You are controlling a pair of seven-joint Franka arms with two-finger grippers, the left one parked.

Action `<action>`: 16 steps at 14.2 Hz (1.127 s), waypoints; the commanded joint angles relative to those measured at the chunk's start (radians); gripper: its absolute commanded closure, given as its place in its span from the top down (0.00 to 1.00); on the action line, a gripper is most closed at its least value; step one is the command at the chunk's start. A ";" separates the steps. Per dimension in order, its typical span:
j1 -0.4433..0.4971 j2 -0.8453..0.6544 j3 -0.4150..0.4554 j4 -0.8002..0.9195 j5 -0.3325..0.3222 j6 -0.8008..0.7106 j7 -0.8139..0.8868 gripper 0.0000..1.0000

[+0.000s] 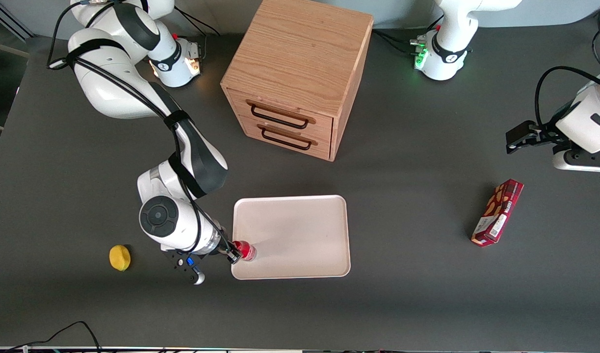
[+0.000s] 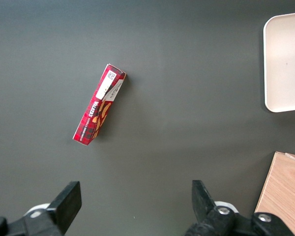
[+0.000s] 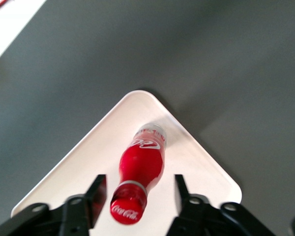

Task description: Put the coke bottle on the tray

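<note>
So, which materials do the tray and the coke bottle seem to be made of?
The tray looks like smooth matte plastic: even pale colour, moulded rounded rim. The coke bottle standing on it seems to be clear glossy plastic or glass, given its see-through base. The open gripper sits around its cap.

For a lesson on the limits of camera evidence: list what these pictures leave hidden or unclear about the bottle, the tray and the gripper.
- Front view: the arm's wrist covers part of the gripper and the bottle side nearest it.
- Right wrist view: the bottle base meets the tray, but whether it bears its full weight cannot be told; the gripper has open jaws flanking the cap.
- Left wrist view: only one end of the tray shows; the edge cuts off the rest.
</note>
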 commanded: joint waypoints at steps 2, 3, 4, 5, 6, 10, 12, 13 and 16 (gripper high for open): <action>-0.040 -0.130 0.069 0.021 -0.106 -0.217 -0.116 1.00; -0.098 -0.210 0.123 0.002 -0.114 -0.335 -0.230 1.00; -0.153 -0.292 0.155 -0.037 -0.108 -0.405 -0.317 1.00; -0.187 -0.384 0.160 -0.095 -0.099 -0.442 -0.375 1.00; -0.215 -0.479 0.149 -0.158 -0.062 -0.459 -0.427 1.00; -0.244 -0.829 -0.155 -0.520 0.222 -0.394 -0.739 1.00; -0.244 -1.001 -0.232 -0.811 0.231 -0.241 -0.863 1.00; -0.243 -1.069 -0.263 -0.940 0.236 -0.164 -0.889 1.00; -0.218 -1.128 -0.283 -1.062 0.242 -0.099 -0.890 1.00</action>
